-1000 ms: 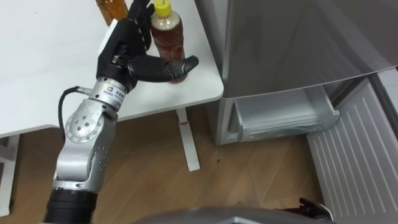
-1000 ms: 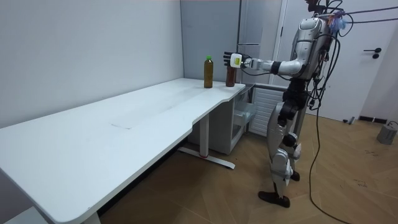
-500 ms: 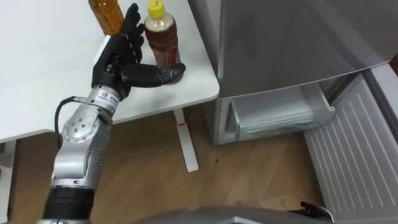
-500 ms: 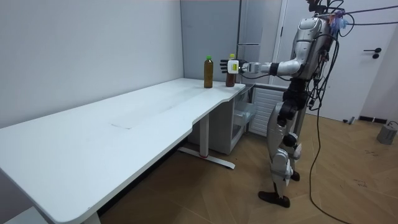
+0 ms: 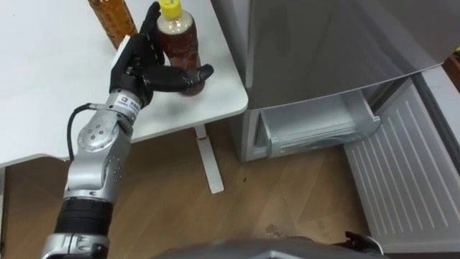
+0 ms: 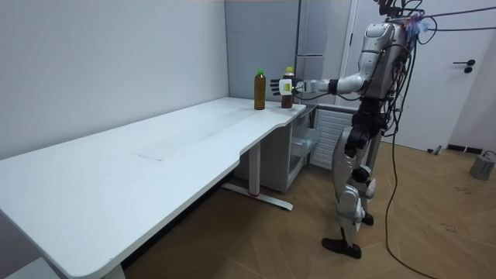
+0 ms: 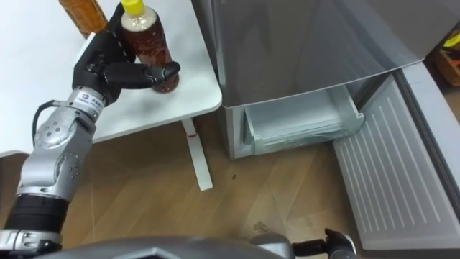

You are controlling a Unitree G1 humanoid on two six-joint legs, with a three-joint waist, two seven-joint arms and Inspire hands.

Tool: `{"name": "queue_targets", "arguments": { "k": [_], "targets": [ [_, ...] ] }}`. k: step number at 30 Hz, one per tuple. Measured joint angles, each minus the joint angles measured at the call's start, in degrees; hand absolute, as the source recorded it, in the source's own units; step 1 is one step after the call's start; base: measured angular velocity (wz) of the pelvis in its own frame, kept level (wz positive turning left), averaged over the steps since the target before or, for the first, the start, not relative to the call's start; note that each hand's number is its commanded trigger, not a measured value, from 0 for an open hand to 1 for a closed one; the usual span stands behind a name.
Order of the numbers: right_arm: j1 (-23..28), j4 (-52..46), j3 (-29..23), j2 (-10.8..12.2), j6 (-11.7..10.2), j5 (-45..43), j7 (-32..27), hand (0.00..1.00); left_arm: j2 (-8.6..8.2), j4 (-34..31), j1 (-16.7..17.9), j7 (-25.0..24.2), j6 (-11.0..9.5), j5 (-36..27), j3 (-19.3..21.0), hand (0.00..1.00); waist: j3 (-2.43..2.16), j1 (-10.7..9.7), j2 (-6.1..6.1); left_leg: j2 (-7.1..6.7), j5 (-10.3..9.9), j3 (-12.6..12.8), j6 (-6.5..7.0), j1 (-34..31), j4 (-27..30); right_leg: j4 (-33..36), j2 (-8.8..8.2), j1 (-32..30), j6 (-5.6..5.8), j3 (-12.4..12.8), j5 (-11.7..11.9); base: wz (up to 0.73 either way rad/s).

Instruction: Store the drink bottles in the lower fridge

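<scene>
1. White table (image 5: 43,86) was set beside the fridge (image 5: 323,43), its lower drawer (image 5: 316,129) open.
2. Yellow-capped bottle (image 5: 176,43) was stood at the table's fridge-side corner.
3. Left hand (image 5: 144,68) was open round that bottle.

At the upper left of the eye view, the top edge cuts off the second bottle (image 5: 109,18) above its body. The yellow-capped bottle (image 5: 176,39) hides part of the fingers (image 5: 149,21) of the left hand (image 5: 140,68), whose thumb covers the bottle's base. The fridge door (image 5: 410,173) runs off the lower right.
</scene>
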Motion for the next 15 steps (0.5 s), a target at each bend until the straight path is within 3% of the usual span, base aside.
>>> {"name": "queue_targets", "arguments": {
  "k": [6,15],
  "targets": [
    [0.2,-0.1,0.0,-0.2,0.5,0.0,0.1,0.0,0.0,0.0,-0.9,0.0,0.1,0.0,0.0,0.0,0.11,0.0,0.32,0.01,0.0,0.0,0.0,-0.3,-0.1,0.1,0.01,0.1,-0.01,0.1,0.0,0.0],
    [0.7,-0.7,-0.1,-0.5,0.5,-3.1,0.8,0.0,0.04,-0.2,-2.6,0.0,0.1,0.0,0.2,0.0,-0.14,-0.1,0.71,0.01,0.0,0.0,0.01,-0.5,0.1,0.1,0.0,-0.4,-0.02,0.1,0.0,0.0]
  ]
}}
